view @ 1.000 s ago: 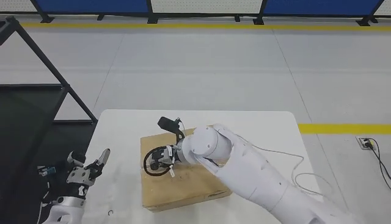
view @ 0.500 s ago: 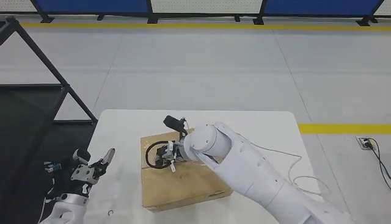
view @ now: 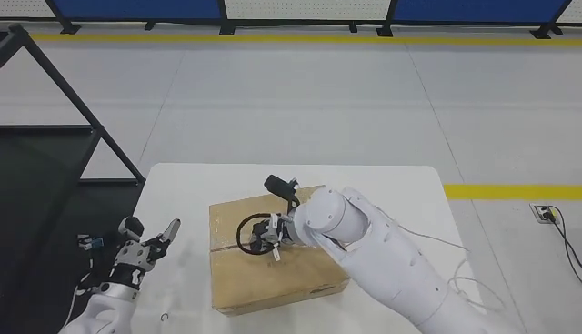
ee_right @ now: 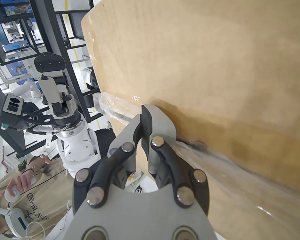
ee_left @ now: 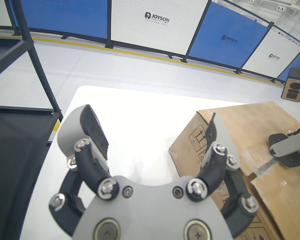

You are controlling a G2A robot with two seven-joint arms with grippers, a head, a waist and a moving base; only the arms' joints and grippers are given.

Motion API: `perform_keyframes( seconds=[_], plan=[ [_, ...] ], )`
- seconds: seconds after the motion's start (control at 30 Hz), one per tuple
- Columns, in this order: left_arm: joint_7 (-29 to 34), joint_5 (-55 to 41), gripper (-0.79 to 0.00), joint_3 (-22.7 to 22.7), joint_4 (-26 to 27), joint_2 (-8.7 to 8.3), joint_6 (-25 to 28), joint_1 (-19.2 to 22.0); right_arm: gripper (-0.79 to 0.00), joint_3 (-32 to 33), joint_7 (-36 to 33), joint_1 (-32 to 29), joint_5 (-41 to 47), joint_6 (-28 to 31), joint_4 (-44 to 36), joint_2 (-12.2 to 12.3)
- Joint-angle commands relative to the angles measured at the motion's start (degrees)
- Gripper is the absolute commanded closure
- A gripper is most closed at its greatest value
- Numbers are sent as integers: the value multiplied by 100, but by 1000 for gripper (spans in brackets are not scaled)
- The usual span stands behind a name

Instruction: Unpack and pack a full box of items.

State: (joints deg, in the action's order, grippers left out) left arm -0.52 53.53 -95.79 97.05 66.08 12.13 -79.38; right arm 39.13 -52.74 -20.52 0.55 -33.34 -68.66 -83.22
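Observation:
A closed cardboard box (view: 273, 279) lies in the middle of the white table (view: 391, 197). Clear tape (ee_right: 215, 166) runs along its top seam. My right gripper (view: 264, 239) rests on the box top, shut, with its fingertips (ee_right: 146, 123) pressed at the taped seam; nothing shows between them. In the left wrist view the same gripper (ee_left: 287, 148) sits on the box (ee_left: 260, 126). My left gripper (ee_left: 152, 128) hangs open over the table's left part, just left of the box; from above it (view: 160, 239) is near the table's left edge.
A black metal rack (view: 55, 152) stands left of the table. A small dark ring (view: 164, 317) lies on the table near the front left. A thin cable (view: 436, 243) trails across the table's right side.
My right gripper has slid to the right along the box top's seam. My left gripper has come a little closer to the box.

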Motion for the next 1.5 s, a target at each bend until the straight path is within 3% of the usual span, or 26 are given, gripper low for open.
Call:
perform_keyframes(
  seconds=[0.0, 0.43, 1.17, 1.47],
  plan=[
    [13, 32, -785, 28, 0, 3, -7, 20, 0, 135, -70, -133, -136, -117, -169, 90],
    [63, 97, -785, 136, -30, 18, -5, 111, 0, 917, -286, -836, -839, -755, -986, 539],
    [112, 124, -785, 145, -51, 27, 54, 160, 0, 1990, -336, -1743, -1373, -1321, -2046, 1013],
    [154, 110, -785, 172, -95, 31, 69, 257, 0, 3012, 197, -2533, -1231, -1259, -3057, 1215]
  ],
)
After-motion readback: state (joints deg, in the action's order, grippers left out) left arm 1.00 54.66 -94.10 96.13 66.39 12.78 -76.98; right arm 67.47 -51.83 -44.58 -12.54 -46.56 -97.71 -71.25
